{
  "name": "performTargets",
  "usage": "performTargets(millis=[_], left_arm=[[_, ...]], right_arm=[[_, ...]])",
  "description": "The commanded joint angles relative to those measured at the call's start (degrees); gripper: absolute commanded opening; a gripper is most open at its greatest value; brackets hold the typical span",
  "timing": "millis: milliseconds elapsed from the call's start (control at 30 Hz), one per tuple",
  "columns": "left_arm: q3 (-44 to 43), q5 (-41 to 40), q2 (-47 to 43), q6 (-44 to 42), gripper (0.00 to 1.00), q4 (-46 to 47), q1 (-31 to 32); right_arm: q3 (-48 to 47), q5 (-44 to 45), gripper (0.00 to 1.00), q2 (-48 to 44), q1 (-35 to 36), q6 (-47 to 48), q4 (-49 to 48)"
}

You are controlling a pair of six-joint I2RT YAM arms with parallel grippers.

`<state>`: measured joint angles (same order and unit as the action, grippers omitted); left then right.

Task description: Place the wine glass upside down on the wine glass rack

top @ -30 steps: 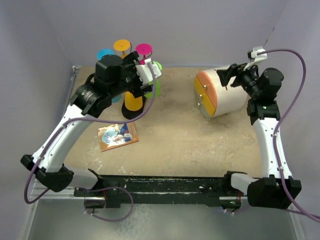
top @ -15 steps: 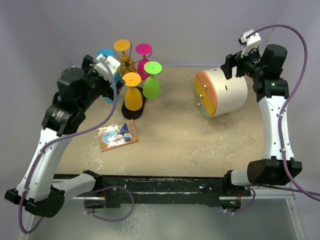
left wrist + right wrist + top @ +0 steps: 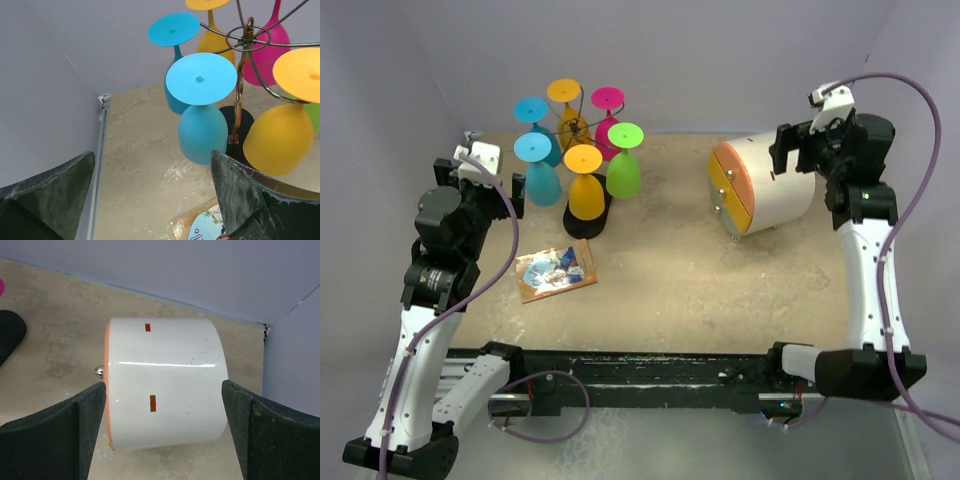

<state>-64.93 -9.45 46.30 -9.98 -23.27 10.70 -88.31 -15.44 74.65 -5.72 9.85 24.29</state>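
Observation:
The wine glass rack [image 3: 576, 128] stands at the back left on its black oval base [image 3: 590, 222]. Several coloured wine glasses hang upside down on its wire arms. A light blue wine glass [image 3: 542, 178] hangs at the front left. In the left wrist view that glass [image 3: 202, 131] hangs just ahead of the jaws, beside the brown stem [image 3: 239, 97]. My left gripper [image 3: 516, 190] is open and empty, left of the rack and apart from it; its gap shows in the left wrist view [image 3: 152, 197]. My right gripper [image 3: 786, 148] is open and empty above the white drum.
A white round drawer unit [image 3: 770, 190] with an orange front lies at the back right; in the right wrist view [image 3: 165, 380] it sits between the jaws, below them. A printed card [image 3: 557, 270] lies near the rack. The left table rail [image 3: 102, 125] and walls are close.
My left arm has drawn back from over the rack to the left and nearer, jaws open. The light blue glass now hangs free. My right arm has shifted a little.

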Motion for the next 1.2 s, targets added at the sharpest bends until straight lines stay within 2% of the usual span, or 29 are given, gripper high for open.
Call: performTargets(millis=[0,200,367,467,633,900,1167], left_arm=[[-0.74,-1.04,-1.73,2.23,0.99,5.93,-0.94],[-2.15,4.73,-3.38,2.29,0.99,2.41,-1.89],[-2.4,6.76,-2.86,3.36,0.99,1.8,-2.59],[-2.23,7.14,-2.93,2.56,0.99,1.65,-2.79],[-1.74,6.39,-3.88,2.02,0.99,0.68,-2.86],[-0.96,6.64,-5.75,2.3,0.99,-1.53,-2.87],[0.94,2.67,-8.79,1.89,0.99,-1.31,-3.08]], right_arm=[[7.94,1.95,1.0,-7.96,-0.35,-4.82,-12.7],[15.55,3.18,1.0,-15.97,-0.35,-1.51,-16.63],[22.65,0.4,1.0,-24.96,-0.35,1.12,-19.68],[21.06,0.7,1.0,-25.27,-0.35,2.93,-13.62],[24.98,2.49,1.0,-29.56,-0.35,0.0,-14.67],[27.87,1.06,1.0,-34.29,-0.35,1.35,-11.11],[29.59,1.09,1.0,-36.61,-0.6,1.73,-9.72]])
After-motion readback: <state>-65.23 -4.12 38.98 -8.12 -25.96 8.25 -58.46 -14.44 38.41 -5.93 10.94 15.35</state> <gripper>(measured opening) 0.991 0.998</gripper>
